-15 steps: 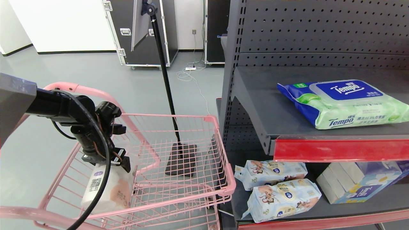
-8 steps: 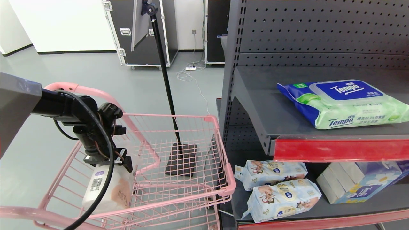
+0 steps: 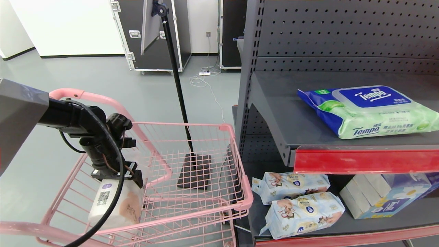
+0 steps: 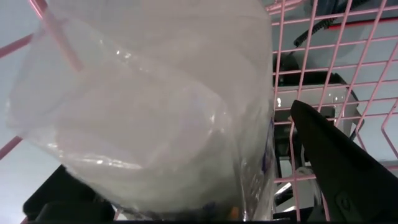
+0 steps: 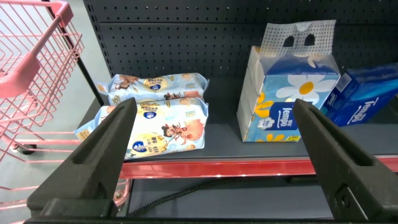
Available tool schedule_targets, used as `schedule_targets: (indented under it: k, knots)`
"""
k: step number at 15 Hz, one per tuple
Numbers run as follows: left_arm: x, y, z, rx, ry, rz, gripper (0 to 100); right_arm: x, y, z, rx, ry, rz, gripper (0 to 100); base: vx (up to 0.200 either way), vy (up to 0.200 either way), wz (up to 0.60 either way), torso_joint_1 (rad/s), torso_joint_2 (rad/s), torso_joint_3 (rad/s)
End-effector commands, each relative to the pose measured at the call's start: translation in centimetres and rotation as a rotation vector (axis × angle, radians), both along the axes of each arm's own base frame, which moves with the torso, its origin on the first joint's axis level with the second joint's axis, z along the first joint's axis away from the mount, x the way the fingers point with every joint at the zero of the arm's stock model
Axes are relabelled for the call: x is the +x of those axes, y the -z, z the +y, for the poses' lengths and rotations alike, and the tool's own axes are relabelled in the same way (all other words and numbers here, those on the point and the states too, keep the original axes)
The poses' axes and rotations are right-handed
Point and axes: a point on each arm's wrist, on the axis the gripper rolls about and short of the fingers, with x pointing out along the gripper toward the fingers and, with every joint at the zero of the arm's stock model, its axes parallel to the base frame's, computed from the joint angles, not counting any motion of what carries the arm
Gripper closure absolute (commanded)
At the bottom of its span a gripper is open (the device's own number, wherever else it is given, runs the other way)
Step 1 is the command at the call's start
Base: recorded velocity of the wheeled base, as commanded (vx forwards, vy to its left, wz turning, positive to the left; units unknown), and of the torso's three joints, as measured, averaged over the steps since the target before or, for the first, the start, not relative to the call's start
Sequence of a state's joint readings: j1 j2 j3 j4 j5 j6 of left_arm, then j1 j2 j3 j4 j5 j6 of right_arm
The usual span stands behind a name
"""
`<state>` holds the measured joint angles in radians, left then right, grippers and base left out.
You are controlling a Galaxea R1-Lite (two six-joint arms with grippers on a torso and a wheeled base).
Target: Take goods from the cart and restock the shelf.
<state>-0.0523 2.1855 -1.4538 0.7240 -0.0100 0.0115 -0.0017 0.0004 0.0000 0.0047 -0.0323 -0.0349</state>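
**A:** Where does the tissue pack [image 3: 115, 206] sit from the left claw [image 3: 118, 178]?

**B:** Straight beneath it, in the lower left of the head view. The pack stands on end inside the pink cart [image 3: 236, 164], against the near left wall. Its long axis runs up and down with a slight lean, and the claw is over its top end.

**A:** Has the claw got it?

**B:** Not quite, I judge. In the left wrist view the claw is spread with the pack between its two sides. A strip of cart wire shows between one finger [image 4: 336, 168] and the wrap, so it straddles the pack rather than pinches it.

**A:** And the other arm?

**B:** The right claw [image 5: 212, 106] is wide and holds nothing. It faces the lower level of the shelf [image 3: 291, 120], well apart from the cart. The left arm is plainly the nearer one.

**A:** So what does the next move call for?

**B:** Closing across the pack's short side, then lifting along its long axis to clear the rim. The shelf lies to the right of the frame.

**A:** What has changed over the last second?

**B:** The left arm has slid a little toward the right of the frame and the claw has sunk slightly onto the pack. The pack itself has barely shifted.
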Motion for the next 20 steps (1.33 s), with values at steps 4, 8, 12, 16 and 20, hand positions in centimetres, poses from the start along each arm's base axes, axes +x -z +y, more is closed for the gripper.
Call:
schedule_targets:
  k: [4, 8, 12, 16, 20]
  knots:
    - [0.5, 0.7, 0.0, -0.001, 0.001, -0.011, 0, 0.0, 0.0, 0.0, 0.000, 0.000, 0.001, 0, 0.000, 0.000, 0.00, 0.000, 0.00, 0.000]
    - [0.6, 1.1, 0.0, -0.003, 0.001, -0.008, 0, 0.0, 0.0, 0.0, 0.000, 0.000, 0.001, 0, 0.000, 0.000, 0.00, 0.000, 0.00, 0.000]
    - [0.3, 2.4, 0.0, 0.000, 0.000, -0.011, 100, 0.0, 0.0, 0.0, 0.000, 0.000, 0.001, 0, 0.000, 0.000, 0.00, 0.000, 0.00, 0.000]
    - [0.3, 2.3, 0.1, 0.003, -0.001, -0.017, 100, 0.0, 0.0, 0.0, 0.001, 0.000, 0.001, 0, 0.000, 0.000, 0.00, 0.000, 0.00, 0.000]
    - [-0.1, -1.4, 0.2, -0.003, 0.002, -0.115, 100, 0.0, 0.0, 0.0, 0.003, -0.002, 0.001, 0, 0.000, 0.000, 0.00, 0.000, 0.00, 0.000]
